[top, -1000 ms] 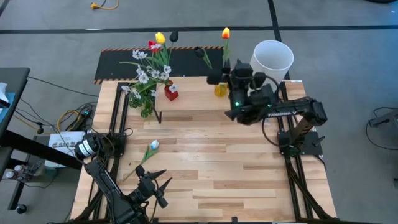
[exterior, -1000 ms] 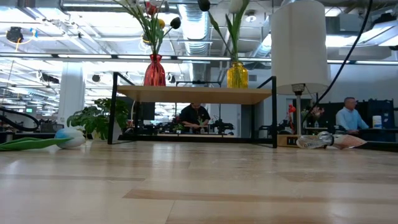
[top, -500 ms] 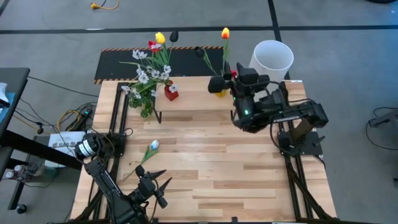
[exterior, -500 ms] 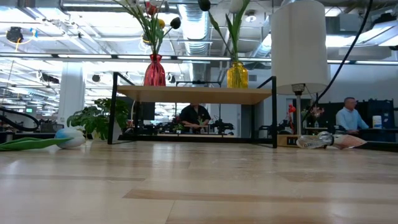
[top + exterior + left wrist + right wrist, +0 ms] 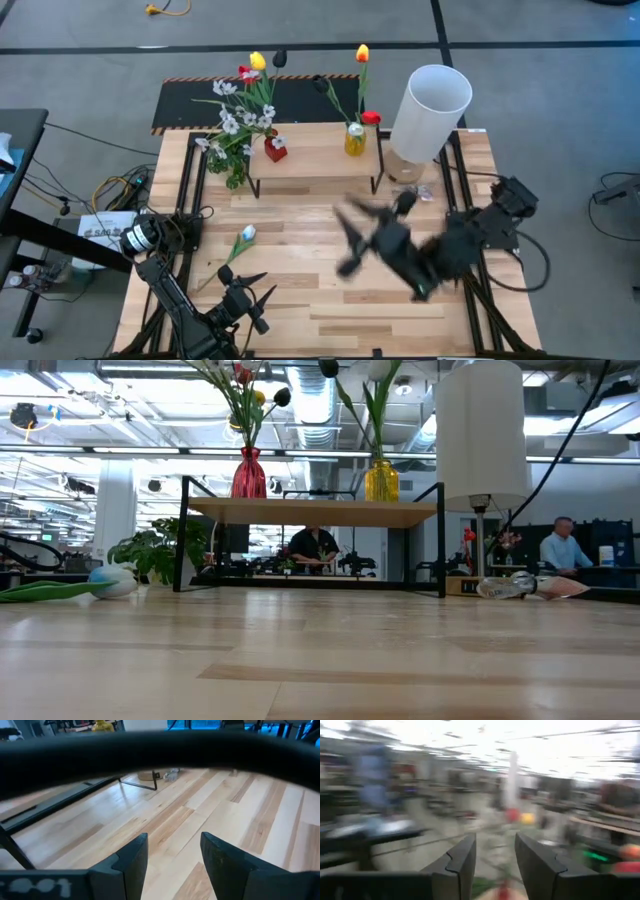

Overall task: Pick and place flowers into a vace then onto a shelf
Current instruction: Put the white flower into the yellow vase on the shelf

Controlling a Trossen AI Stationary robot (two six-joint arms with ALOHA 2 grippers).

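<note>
a: worktop (image 5: 330,290), slatted light wood, fills the middle of the high view. anything standing on it?

b: the shelf (image 5: 312,165), a low pale board on thin black legs, sits across the upper centre of that frame. a tall white cylinder (image 5: 430,98) stands just beside it at the upper right.

a: arms?

b: right arm (image 5: 480,230) reaches in from the right edge, blurred, over the bare boards right of centre and below the shelf. the right gripper (image 5: 362,238) is apart from the shelf; in its own wrist view the two dark fingers (image 5: 465,862) stand parted with nothing between them. the left arm waits at the lower left corner; the left gripper (image 5: 250,297) has its fingers (image 5: 132,862) spread over bare wood, empty.

a: flowers?

b: a red vase (image 5: 275,149) at the shelf's left end holds the flowers (image 5: 245,100): red, yellow and black tulips with small white blossoms, spreading toward the upper left. a yellow vase (image 5: 355,140) at the right end holds an orange tulip (image 5: 363,53) and a dark one. one white tulip (image 5: 240,243) lies flat on the worktop at centre left, well apart from the shelf, near the left gripper but not touching it.

a: low view?

b: both vases upright on the board; the white tulip lies at the far left edge.
</note>
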